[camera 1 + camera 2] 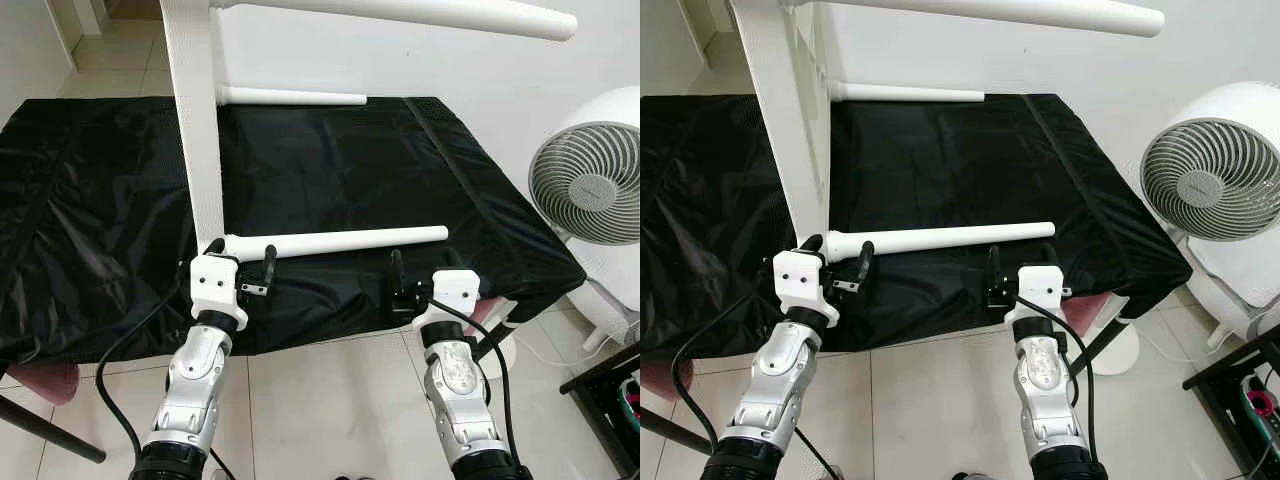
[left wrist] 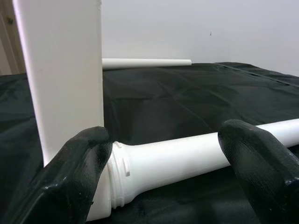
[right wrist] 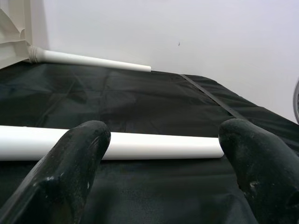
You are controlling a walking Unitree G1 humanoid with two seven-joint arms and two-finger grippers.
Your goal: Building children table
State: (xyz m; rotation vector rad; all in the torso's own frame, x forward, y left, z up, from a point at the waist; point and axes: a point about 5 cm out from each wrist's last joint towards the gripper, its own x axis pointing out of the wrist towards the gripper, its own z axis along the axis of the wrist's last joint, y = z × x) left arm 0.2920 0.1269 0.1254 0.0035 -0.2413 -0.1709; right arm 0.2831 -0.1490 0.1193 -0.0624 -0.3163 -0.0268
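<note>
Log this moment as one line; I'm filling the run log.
left gripper: open, at base of near white plastic table leg | right gripper: open, short of leg | white tabletop panel: on edge on black cloth

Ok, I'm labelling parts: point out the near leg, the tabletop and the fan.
near leg (image 1: 340, 240), left eye view, mid-shaft
tabletop (image 1: 195, 120), left eye view, on its upright white panel
fan (image 1: 1205, 180), right eye view, on its grille

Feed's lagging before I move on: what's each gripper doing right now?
Left gripper: open, fingers either side of the near table leg at its base.
Right gripper: open, holding nothing, short of the leg's free end.
</note>
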